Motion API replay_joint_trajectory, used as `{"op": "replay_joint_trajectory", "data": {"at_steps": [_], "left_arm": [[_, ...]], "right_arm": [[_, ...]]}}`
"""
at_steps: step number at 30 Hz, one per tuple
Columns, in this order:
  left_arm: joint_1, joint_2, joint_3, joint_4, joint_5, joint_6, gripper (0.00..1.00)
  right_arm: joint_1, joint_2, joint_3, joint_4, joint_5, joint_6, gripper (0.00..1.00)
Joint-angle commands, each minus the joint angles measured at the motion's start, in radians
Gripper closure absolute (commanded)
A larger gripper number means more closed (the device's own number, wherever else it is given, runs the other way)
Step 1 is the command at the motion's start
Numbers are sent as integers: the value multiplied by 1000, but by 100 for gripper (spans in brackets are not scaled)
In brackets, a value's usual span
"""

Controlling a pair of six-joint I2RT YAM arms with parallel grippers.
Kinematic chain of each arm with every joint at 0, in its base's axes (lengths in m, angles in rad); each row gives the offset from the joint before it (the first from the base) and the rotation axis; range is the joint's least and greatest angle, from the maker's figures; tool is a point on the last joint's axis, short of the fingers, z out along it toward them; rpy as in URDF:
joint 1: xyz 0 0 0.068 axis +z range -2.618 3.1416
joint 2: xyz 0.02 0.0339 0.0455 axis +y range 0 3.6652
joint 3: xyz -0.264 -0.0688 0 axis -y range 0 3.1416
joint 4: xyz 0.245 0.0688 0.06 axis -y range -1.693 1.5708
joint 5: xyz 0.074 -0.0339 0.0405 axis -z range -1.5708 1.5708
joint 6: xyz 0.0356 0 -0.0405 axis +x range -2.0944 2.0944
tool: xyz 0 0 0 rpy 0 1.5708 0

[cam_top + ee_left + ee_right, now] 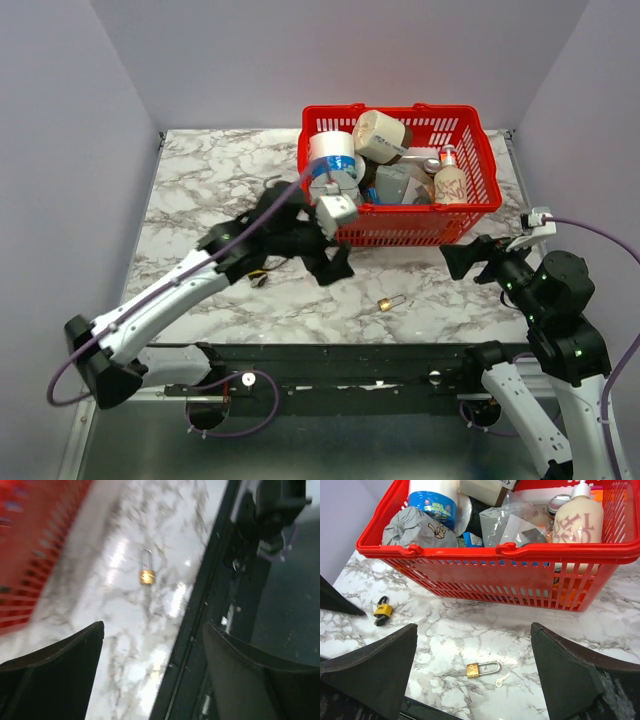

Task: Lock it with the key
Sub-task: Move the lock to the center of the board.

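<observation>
Starting with the overhead view, the brass padlock (387, 301) lies flat close to the near edge of the marble surface (200, 200), a little right of its middle. The left jaws hang over the surface in front of the red basket (400, 228), which fills the far right corner, and the right jaws reach in from the right edge. Both are spread wide and hold nothing. A second, yellow-and-black padlock (258, 278) lies under the left arm. From the left wrist the brass lock is blurred, ahead of the parted fingers and near the black rail (200, 615) along the near edge. From the right wrist the lock sits between the parted fingers, well apart from the basket, with the small key (502, 680) just beside its shackle end and not inserted. Whether the shackle is latched cannot be told. The step in hand looks like fetching the key. So thin a piece probably wants a low, square pinch on its bow while the other arm steadies the lock body. Plain pale walls (350, 60) close in the far and side edges.
</observation>
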Motion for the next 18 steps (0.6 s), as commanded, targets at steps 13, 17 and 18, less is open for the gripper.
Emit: {"op": "replay_joint_trajectory", "data": {"at_steps": [13, 17, 18], "left_arm": [[958, 296, 416, -290, 358, 608, 22], [974, 582, 705, -324, 102, 393, 36], [977, 676, 753, -362, 105, 314, 39]], "right_arm": [[-5, 86, 41, 37, -137, -38, 0], [-5, 97, 46, 37, -147, -46, 0], [-5, 95, 40, 35, -137, -46, 0]]}}
